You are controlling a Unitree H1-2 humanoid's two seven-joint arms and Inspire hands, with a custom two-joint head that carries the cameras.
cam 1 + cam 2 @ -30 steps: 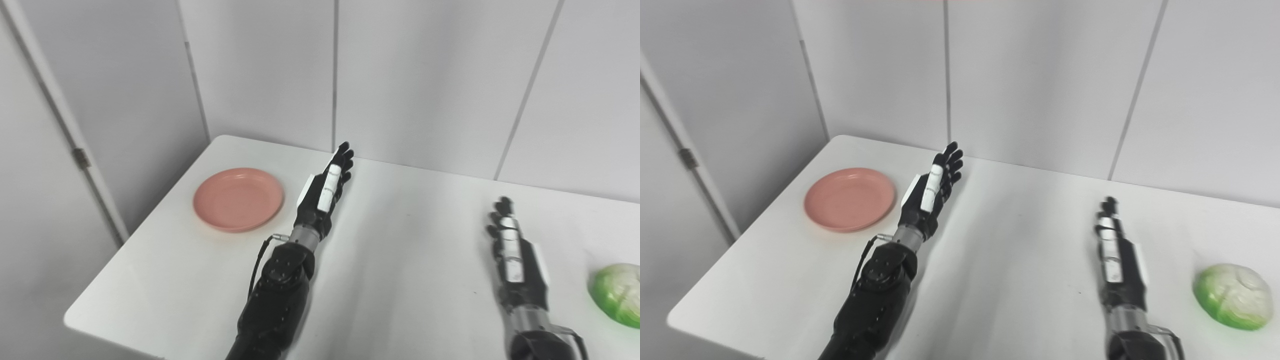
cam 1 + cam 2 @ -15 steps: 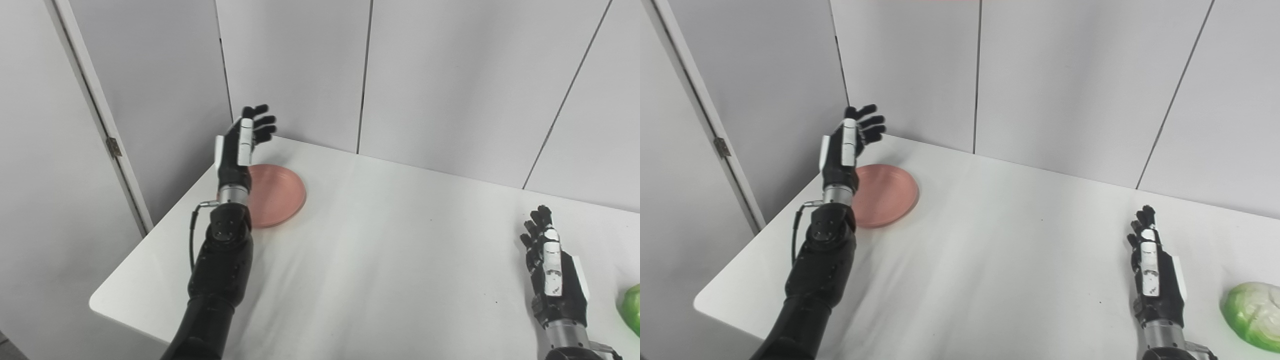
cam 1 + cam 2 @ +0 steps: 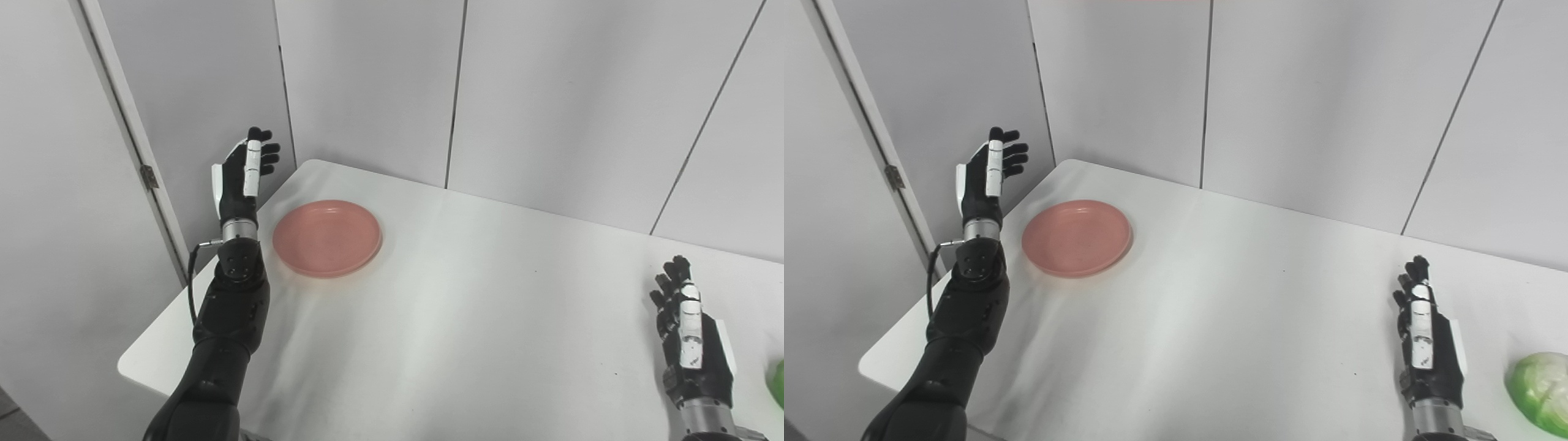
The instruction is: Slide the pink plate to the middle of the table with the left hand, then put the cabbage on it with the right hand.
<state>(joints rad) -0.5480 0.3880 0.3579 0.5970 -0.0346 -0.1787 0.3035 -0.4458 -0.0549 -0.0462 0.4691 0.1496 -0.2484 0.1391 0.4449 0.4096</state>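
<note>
While raised, left robot hand (image 3: 240, 177) seemingly open, empty, beside pink plate (image 3: 327, 237)

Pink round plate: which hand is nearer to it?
Left. The left hand is raised just past the pink round plate's left side, not touching; the right hand is far across the white table.

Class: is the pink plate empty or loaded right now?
Empty. The pink plate shows only its bare inside; the cabbage sits far off on the table's right.

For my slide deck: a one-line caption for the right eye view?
Left hand raised open beside pink plate; right hand open near cabbage.
</note>
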